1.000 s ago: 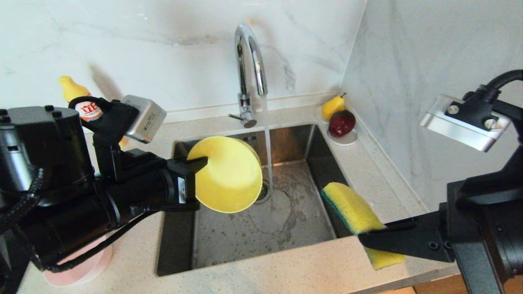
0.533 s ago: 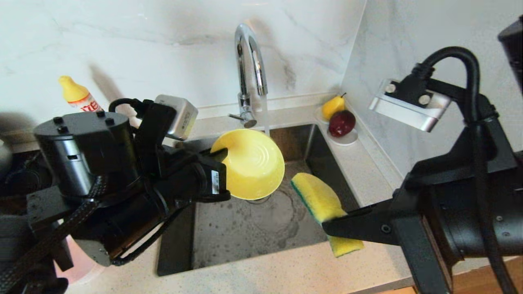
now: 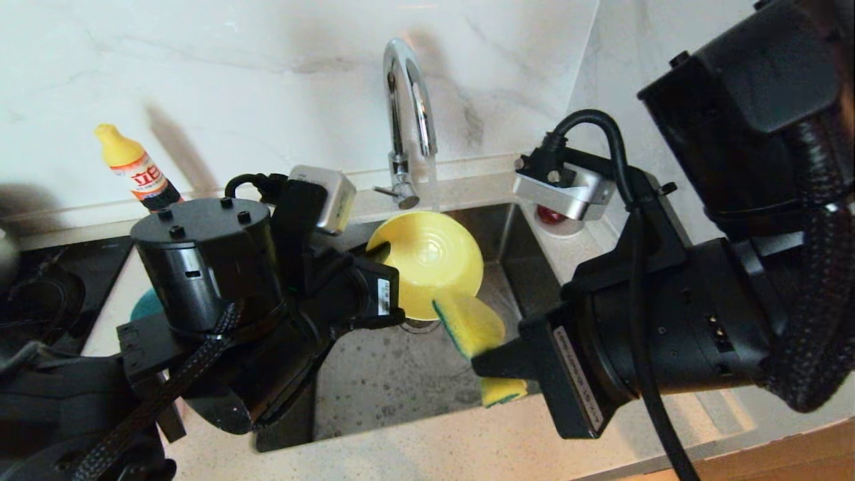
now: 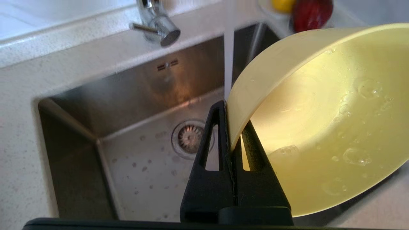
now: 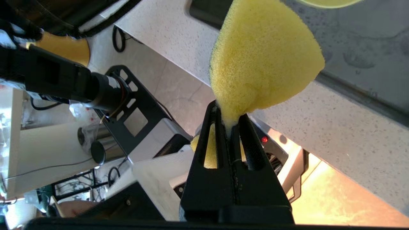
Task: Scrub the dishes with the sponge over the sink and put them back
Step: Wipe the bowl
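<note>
My left gripper (image 3: 382, 256) is shut on the rim of the yellow bowl (image 3: 427, 260), which it holds tilted on edge over the sink (image 3: 394, 381), beside the tap's thin running stream (image 4: 228, 64). In the left wrist view the black fingers (image 4: 220, 127) pinch the wet bowl (image 4: 319, 121) wall, one inside and one outside. My right gripper (image 3: 491, 364) is shut on the middle of the yellow sponge (image 3: 471, 324), its green layer facing left. The sponge (image 5: 262, 57) sits right below the bowl's lower rim; I cannot tell whether they touch.
The chrome gooseneck tap (image 3: 407, 87) stands behind the sink, with the drain strainer (image 4: 188, 137) below the bowl. A yellow-capped bottle (image 3: 133, 167) stands at the back left. A teal-blue edge (image 3: 143, 304) shows behind my left arm. Red fruit (image 4: 310, 12) sits at the back right corner.
Both arms have closed in over the sink. The yellow bowl has moved right and back toward the tap, and the sponge has swung left from the counter edge up to the bowl.
</note>
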Tool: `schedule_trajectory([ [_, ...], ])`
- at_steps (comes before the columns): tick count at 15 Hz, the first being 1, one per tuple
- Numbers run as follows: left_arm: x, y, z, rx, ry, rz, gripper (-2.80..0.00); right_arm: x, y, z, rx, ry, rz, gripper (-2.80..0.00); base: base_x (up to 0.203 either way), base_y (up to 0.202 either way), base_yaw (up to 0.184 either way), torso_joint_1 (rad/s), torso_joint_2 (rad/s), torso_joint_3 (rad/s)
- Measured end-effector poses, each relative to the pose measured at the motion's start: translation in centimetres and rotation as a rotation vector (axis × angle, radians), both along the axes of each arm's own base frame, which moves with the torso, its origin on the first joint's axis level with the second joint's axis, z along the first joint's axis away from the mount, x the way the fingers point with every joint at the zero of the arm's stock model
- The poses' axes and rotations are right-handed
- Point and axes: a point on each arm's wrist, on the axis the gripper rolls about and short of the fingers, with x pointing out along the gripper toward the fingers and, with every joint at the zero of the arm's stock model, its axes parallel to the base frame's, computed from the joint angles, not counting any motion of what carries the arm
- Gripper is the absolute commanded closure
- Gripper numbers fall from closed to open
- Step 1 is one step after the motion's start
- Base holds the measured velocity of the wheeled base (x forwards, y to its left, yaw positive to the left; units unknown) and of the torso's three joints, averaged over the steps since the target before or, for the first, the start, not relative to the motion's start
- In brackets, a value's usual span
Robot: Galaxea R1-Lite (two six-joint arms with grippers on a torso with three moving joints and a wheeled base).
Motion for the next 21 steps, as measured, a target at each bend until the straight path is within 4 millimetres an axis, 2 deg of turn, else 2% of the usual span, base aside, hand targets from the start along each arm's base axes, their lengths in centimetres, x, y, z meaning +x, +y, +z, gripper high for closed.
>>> schedule_trajectory([
  [10,-1.2,-0.5,-0.1,-0.006,0.003,-0.043,0.00,4.4,2.9,-0.5,0.019,0.024,-0.091,0.00,0.000,0.000,0.000,0.000,0.00,0.000],
  [17,-2.3,-0.3,-0.4,0.001,0.011,-0.068,0.00,6.6,2.7,0.3,0.034,0.015,-0.149,0.00,0.000,0.000,0.000,0.000,0.00,0.000],
  [21,-2.7,-0.1,-0.8,0.008,0.020,-0.073,0.00,6.9,2.5,0.9,0.048,0.005,-0.158,0.00,0.000,0.000,0.000,0.000,0.00,0.000],
])
